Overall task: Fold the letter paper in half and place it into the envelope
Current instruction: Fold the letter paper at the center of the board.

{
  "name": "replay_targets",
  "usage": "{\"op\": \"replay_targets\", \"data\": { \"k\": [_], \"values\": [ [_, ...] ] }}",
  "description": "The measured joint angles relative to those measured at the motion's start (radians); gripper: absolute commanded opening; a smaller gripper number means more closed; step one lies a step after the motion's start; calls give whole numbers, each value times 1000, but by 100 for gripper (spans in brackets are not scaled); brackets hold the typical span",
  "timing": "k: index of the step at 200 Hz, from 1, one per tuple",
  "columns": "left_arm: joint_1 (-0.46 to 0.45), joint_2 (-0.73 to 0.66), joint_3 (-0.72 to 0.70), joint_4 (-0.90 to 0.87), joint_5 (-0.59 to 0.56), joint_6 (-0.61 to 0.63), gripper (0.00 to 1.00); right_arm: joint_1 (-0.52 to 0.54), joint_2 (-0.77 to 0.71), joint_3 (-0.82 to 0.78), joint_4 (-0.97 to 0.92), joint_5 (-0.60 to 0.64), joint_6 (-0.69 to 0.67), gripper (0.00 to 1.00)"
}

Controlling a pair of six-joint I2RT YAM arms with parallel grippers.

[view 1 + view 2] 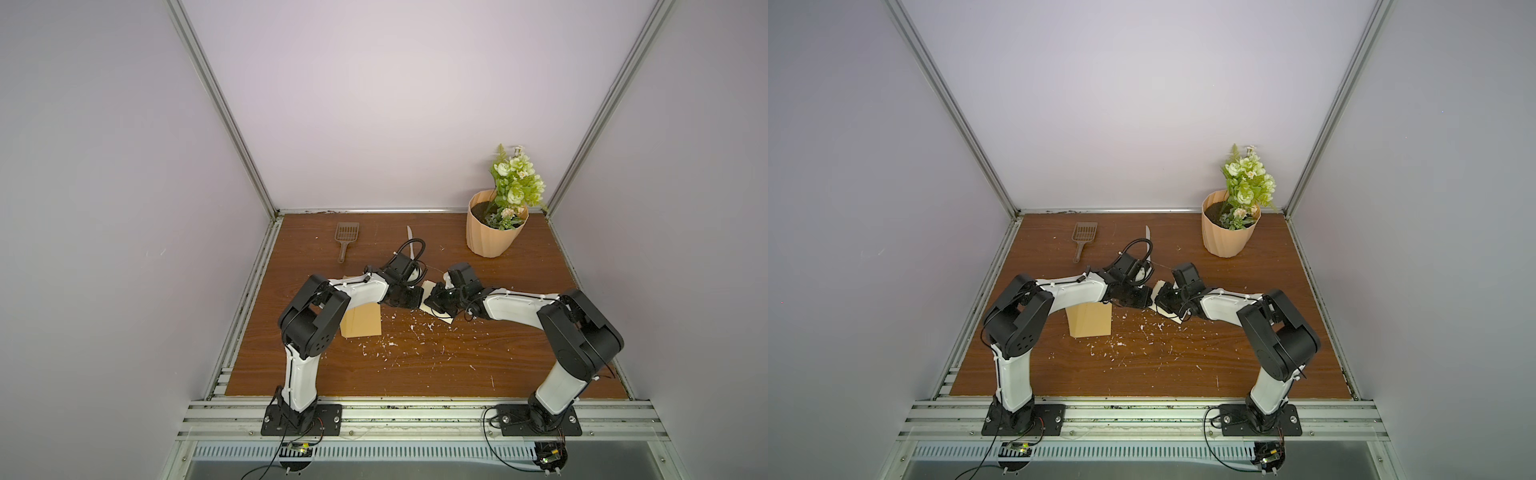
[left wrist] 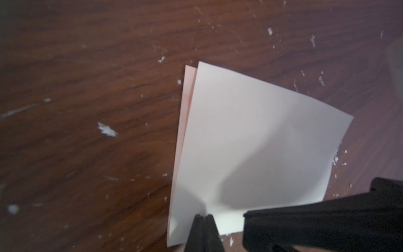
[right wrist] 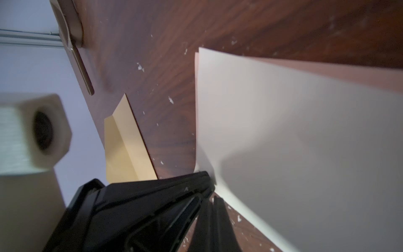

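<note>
The letter paper (image 2: 250,135) looks folded in half. The left gripper (image 2: 204,220) and the right gripper (image 3: 214,203) both press on it near the middle of the table (image 1: 415,374). The envelope (image 1: 363,324) lies under the left arm. The paper is not in it yet.

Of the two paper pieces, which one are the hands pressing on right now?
The pale folded letter paper, pressed by the left hand and right hand. The darker tan envelope lies untouched beneath the left arm.

The letter paper (image 2: 250,141) is cream, the envelope (image 1: 365,322) mustard.
</note>
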Motion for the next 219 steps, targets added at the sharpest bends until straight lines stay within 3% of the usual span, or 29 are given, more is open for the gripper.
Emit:
{"op": "replay_targets", "data": {
  "k": [140,219],
  "values": [
    [0,0,1,-3,-3,-6,0,19,38,-26,35,-2,0,0],
    [0,0,3,-9,-3,-1,0,19,-91,-164,18,9,3,0]
  ]
}}
